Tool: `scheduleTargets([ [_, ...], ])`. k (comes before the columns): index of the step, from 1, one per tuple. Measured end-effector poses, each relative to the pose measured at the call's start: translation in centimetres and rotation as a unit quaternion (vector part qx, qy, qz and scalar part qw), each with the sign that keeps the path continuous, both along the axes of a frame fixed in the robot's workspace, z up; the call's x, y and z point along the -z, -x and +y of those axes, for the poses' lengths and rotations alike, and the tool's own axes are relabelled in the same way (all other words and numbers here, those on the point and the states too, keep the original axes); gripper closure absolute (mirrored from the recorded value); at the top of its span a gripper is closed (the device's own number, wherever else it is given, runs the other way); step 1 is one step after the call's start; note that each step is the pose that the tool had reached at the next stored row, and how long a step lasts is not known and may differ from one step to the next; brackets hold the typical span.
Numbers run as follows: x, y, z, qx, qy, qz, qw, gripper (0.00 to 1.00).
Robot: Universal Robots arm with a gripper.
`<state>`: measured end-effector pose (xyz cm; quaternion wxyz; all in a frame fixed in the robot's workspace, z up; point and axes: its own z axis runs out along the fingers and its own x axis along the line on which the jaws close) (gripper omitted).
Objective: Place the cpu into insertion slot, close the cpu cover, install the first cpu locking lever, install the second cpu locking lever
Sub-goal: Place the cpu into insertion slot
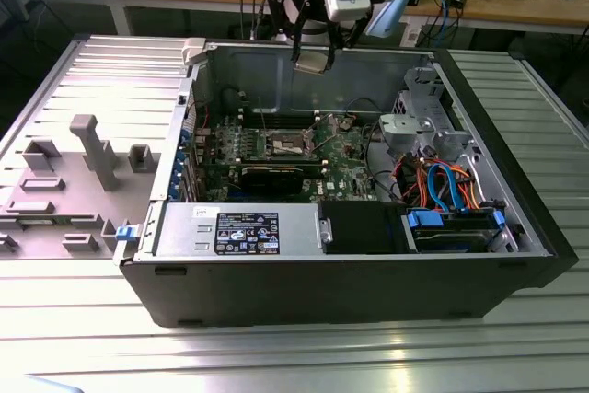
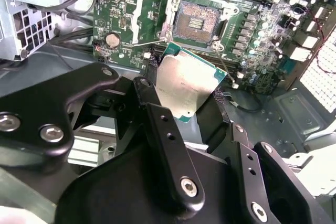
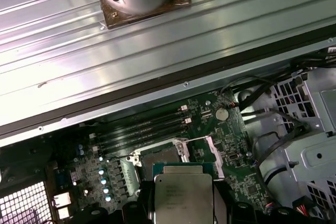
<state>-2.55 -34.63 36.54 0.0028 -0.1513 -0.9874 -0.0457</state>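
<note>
Your claw (image 2: 184, 100) was pinching the cpu (image 2: 184, 80) by two sides, with a black finger (image 2: 149, 100) on each side. The shiny silver top faced the camera in the second wrist view. The chip was up in the air, not in the slot yet.

Out from the claw came the insertion slot (image 2: 195, 22). In the second wrist view it lay just past one edge of the chip, apart from it, and its tan-gold field was bare. The cpu cover (image 2: 135, 22) was flipped open beside the slot, so nothing lay over the hole.

In the exterior view the claw (image 1: 313, 54) hung in the upper middle of the frame, above the open computer case (image 1: 368, 306). The slot (image 1: 287, 143) sat in the middle of the frame on the green board (image 1: 345, 149). That was lower in the frame than the claw and a little toward the exterior view's left. I judge the slot was down from the chip and a bit to that side.

The chip is not quite square, so it had a long side. In the first wrist view the edges of the cpu (image 3: 184, 195) looked a little turned from the slot's, but I could not be sure.
</note>
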Motion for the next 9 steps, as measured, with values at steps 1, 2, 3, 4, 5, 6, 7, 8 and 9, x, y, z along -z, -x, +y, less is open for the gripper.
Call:
scheduleTargets([
  [1,0.00,0.00,0.00,0.005,0.0000,0.0000,0.99999,0.45],
  [2,0.00,0.00,0.00,0.009,0.0000,0.0000,0.99996,0.45],
  [3,0.00,0.00,0.00,0.011,0.0000,0.0000,0.99994,0.45],
  [4,0.01,0.00,0.00,0.013,0.0000,0.0000,0.99992,0.45],
  [5,0.00,0.00,0.00,0.017,0.0000,0.0000,0.99986,0.45],
  [6,0.00,0.00,0.00,0.020,0.0000,0.0000,0.99980,0.45],
  [7,0.01,0.00,0.00,0.025,0.0000,0.0000,0.99970,0.45],
  [8,0.01,0.00,0.00,0.026,0.0000,0.0000,0.99966,0.45],
  [9,0.01,0.00,0.00,0.028,0.0000,0.0000,0.99961,0.45],
])
